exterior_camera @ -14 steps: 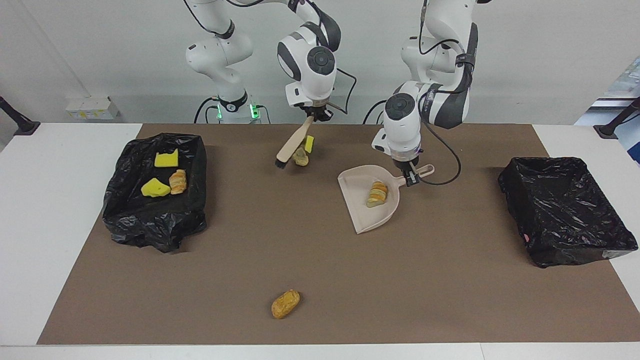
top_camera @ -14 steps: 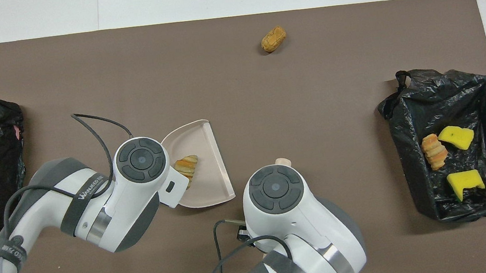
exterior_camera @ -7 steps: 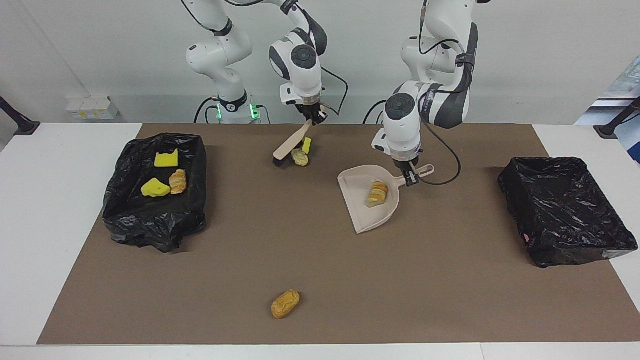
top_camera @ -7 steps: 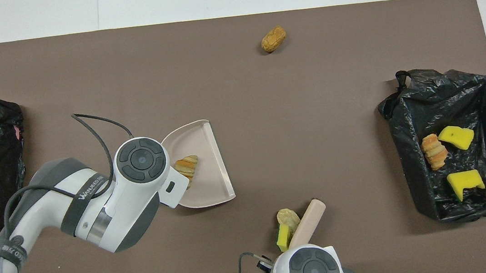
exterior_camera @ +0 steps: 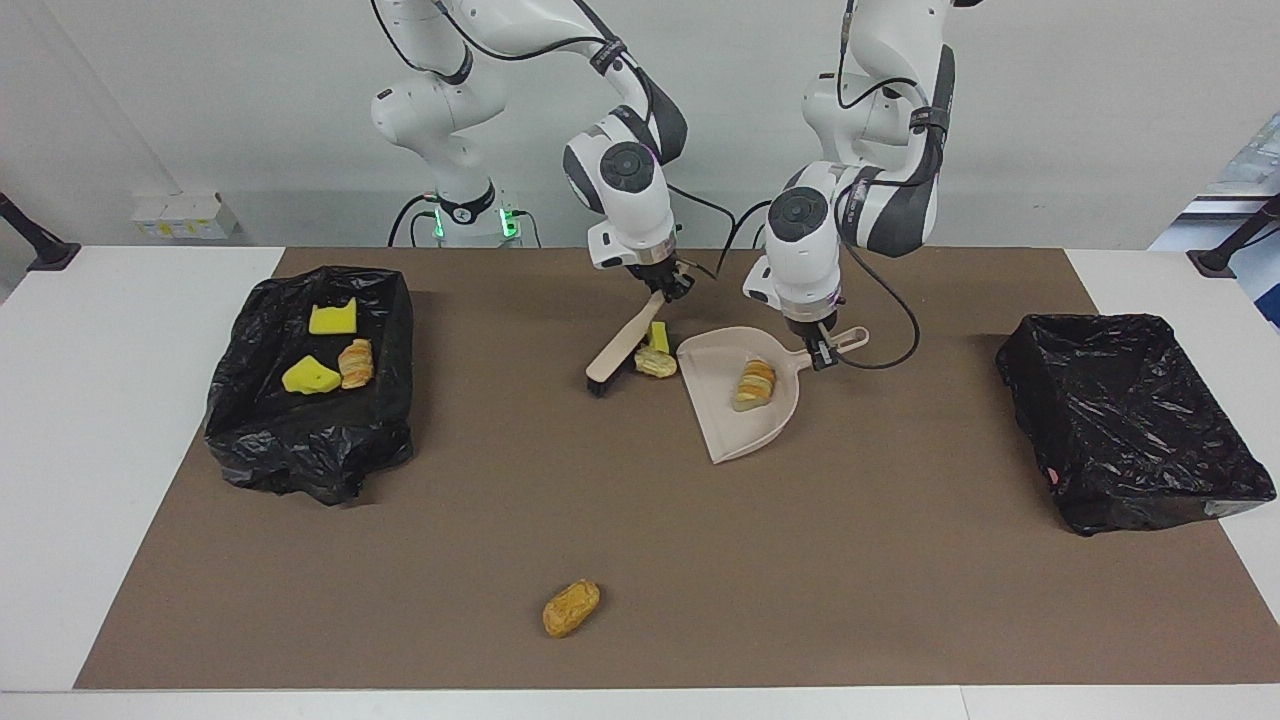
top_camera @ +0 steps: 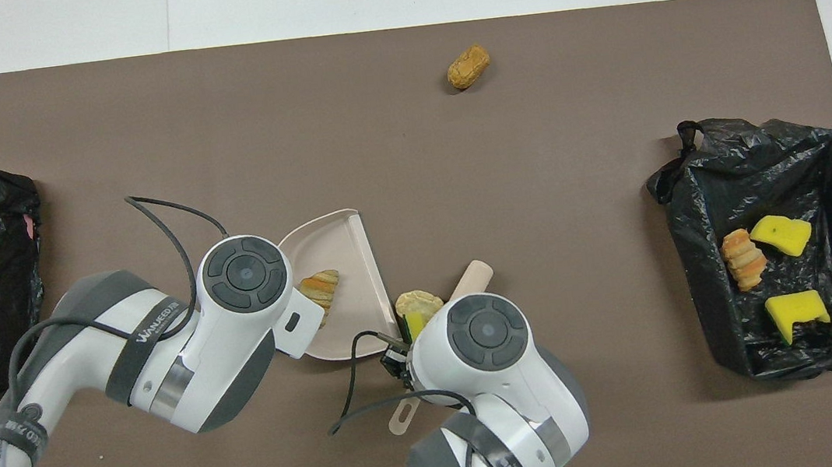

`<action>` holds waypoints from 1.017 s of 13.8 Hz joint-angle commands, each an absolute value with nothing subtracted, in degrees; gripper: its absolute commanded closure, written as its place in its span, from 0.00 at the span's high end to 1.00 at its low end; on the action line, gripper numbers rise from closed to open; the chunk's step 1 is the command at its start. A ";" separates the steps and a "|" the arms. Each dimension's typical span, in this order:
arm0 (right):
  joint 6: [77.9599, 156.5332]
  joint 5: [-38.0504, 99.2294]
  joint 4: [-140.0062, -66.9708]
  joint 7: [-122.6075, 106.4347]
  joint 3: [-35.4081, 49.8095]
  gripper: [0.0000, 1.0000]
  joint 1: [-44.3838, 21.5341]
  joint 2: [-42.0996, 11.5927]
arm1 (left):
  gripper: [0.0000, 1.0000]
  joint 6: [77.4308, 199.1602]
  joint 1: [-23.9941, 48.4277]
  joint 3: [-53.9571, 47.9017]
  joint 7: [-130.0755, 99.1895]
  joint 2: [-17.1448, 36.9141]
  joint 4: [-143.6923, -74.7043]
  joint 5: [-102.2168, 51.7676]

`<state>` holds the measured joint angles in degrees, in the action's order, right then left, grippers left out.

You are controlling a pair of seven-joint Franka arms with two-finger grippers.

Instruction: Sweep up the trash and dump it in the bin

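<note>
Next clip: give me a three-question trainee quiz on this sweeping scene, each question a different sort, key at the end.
1. True or false: the beige plastic dustpan holds no trash.
2. How many trash pieces lie in the black-bag-lined bin at the right arm's end: A two, B three, C five?
3. Fill in: the right gripper is shut on the handle of the beige black-bristled ____.

Key: 1 false, a layered tan bread lump lies in it. 2 B. 3 brush.

A white table (exterior_camera: 120,420) carries a brown mat (exterior_camera: 620,520). On the mat: a black-lined bin (exterior_camera: 310,430) at the frame's left, another bin (exterior_camera: 1130,420) at right, a beige dustpan (exterior_camera: 725,425) at centre, two scraps (exterior_camera: 655,362) beside its mouth, and a bread lump (exterior_camera: 571,607) at lower centre.
</note>
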<state>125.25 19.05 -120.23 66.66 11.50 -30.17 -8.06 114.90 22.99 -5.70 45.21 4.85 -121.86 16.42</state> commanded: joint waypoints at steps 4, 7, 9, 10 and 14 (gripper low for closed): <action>119.27 21.70 -104.26 63.64 12.22 0.00 -29.70 -15.90 | 0.00 113.64 23.82 -5.27 46.58 2.81 -124.10 16.52; 118.92 22.15 -103.80 56.09 12.39 0.00 -29.71 -15.47 | 0.00 113.73 23.73 -5.27 46.49 2.81 -124.10 16.52; 115.15 20.31 -103.71 53.45 11.78 0.00 -29.44 -15.03 | 0.00 113.82 23.73 -5.27 46.49 2.81 -124.10 16.52; 114.27 17.26 -103.62 52.83 11.69 0.00 -29.01 -14.77 | 0.00 113.82 23.73 -5.27 46.49 2.81 -124.10 16.52; 110.49 3.90 -101.08 52.56 11.87 0.00 -26.64 -15.11 | 0.00 114.60 23.38 -5.36 46.41 2.81 -124.63 16.26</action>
